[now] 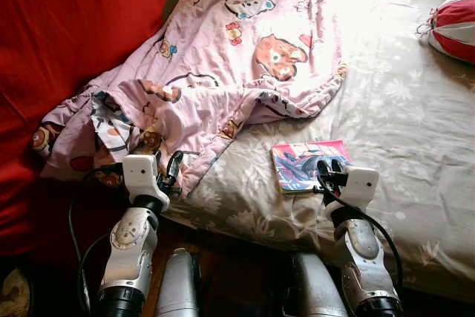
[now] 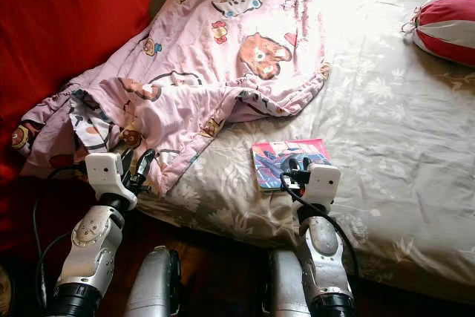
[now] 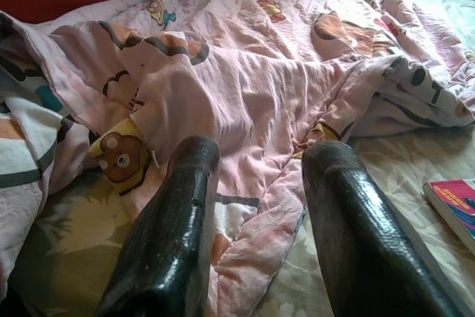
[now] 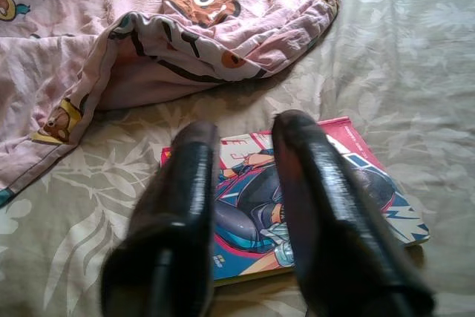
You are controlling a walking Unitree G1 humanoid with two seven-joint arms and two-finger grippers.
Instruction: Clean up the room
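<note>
Overhead, right gripper (image 4: 237, 135) spread above book (image 1: 306, 165); left gripper (image 3: 260, 161) spread, seemingly over pink blanket (image 1: 237, 57).

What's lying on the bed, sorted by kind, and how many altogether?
Blankets: 1, the pink cartoon blanket
Books: 1, the comic book
Cushions: 2, the red-and-white striped cushion and the grey-beige pillow
Total: 4

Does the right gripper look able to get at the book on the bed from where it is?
Probably yes. The right gripper hovers open just above the book, which lies flat on the bedsheet, clear of the pink blanket. Nothing lies between them.
</note>
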